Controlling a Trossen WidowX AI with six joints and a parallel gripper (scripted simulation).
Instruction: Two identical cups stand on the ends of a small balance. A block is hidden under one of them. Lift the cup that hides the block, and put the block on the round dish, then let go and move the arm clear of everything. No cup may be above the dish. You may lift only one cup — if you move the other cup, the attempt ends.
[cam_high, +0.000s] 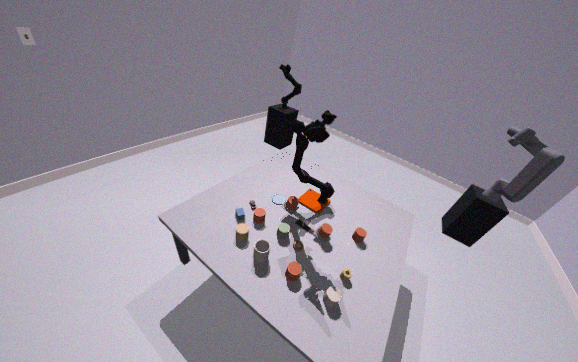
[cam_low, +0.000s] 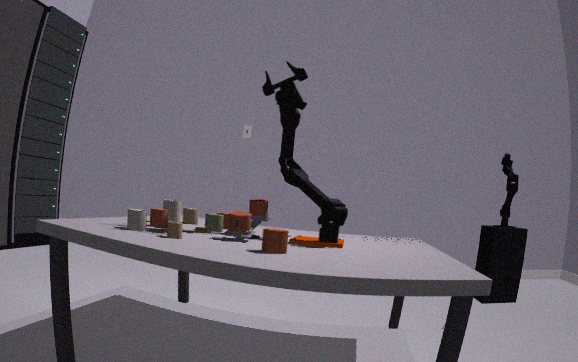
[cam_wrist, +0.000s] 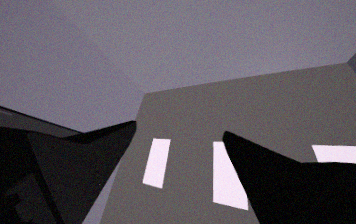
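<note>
The balance (cam_high: 303, 225) stands on the table. One red cup (cam_high: 292, 203) (cam_low: 258, 207) is on its raised far end. The matching red cup (cam_high: 325, 230) (cam_low: 240, 221) is on its lower end, nearer the exterior camera. The block is not visible under either cup. The round dish (cam_high: 278, 199) is pale blue and lies beside the far cup, with no cup seen above it. My gripper (cam_low: 277, 68) (cam_wrist: 180, 130) is open and empty, high above the table and well clear of cups and dish. Its fingers point upward in the exterior view.
More red cylinders (cam_high: 259, 215) (cam_high: 294, 271) (cam_high: 359, 234) stand around the balance. A green cylinder (cam_high: 283, 230), tan cylinder (cam_high: 242, 231), grey cup (cam_high: 261, 248), white cylinder (cam_high: 333, 296), ring (cam_high: 298, 245) and blue cube (cam_high: 240, 213) are also on the table. The orange base plate (cam_high: 311, 199) is near the dish.
</note>
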